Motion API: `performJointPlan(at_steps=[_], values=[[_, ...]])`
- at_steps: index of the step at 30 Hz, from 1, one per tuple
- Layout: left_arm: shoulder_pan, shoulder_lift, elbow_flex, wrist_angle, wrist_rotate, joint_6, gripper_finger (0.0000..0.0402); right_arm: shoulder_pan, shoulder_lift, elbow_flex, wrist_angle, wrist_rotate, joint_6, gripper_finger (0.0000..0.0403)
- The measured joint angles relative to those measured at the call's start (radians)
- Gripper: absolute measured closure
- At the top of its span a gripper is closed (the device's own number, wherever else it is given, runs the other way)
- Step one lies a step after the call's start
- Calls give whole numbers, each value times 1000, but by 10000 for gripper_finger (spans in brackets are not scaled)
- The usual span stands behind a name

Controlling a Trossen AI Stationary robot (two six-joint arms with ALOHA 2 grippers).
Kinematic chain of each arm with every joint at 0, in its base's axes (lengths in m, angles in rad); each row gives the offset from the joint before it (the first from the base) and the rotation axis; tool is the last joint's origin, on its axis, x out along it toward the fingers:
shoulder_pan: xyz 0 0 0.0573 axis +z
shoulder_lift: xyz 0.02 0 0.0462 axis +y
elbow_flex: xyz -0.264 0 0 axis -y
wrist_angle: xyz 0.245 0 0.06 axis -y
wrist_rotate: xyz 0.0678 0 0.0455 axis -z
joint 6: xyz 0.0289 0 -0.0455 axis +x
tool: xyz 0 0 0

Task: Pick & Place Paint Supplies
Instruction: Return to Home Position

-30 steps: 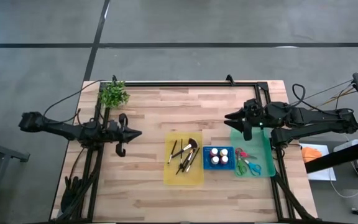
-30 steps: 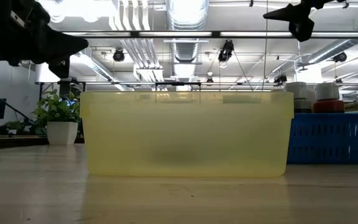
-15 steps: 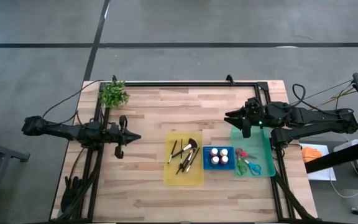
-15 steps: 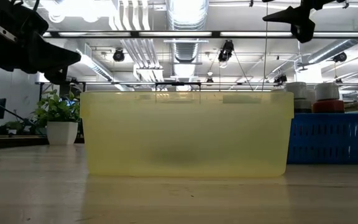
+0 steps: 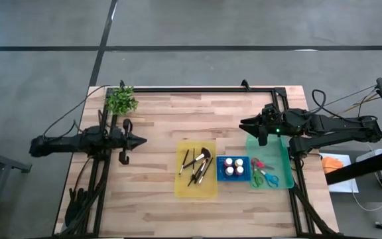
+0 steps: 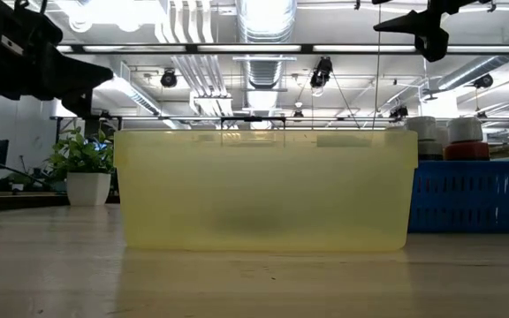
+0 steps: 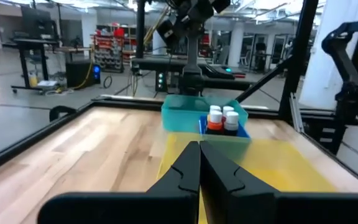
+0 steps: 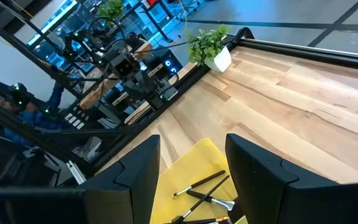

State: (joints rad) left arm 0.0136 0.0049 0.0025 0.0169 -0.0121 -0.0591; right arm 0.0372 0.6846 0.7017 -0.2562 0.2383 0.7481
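Brushes (image 5: 196, 166): I see them lying in the yellow tray (image 5: 180, 190), kept with their own kind.
Bottles (image 5: 233, 166): standing in the blue tray (image 5: 219, 176).
Scissors (image 5: 264, 174): in the green tray (image 5: 281, 154).
Left claw (image 5: 138, 141): pressed together, empty, over bare worktop (image 5: 158, 113), clear of the trays.
Right claw (image 5: 245, 123): spread, empty, above the green tray's far end.
Job: I think sorting is done, so arms can park.

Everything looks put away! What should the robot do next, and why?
Probably draw the left gripper back to rest. Its fingers are shut on nothing; the brushes lie in the yellow bin, bottles in the blue bin, scissors in the green bin, and the right gripper hovers open at that bin's end.
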Motion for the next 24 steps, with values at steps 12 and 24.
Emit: performJointPlan(at_steps=[12,24], values=[[34,46,0,-1,3,-9,384,0,5,-1,6,0,-42,222],[34,91,0,-1,2,-125,382,0,74,-1,208,18,-305,222]])
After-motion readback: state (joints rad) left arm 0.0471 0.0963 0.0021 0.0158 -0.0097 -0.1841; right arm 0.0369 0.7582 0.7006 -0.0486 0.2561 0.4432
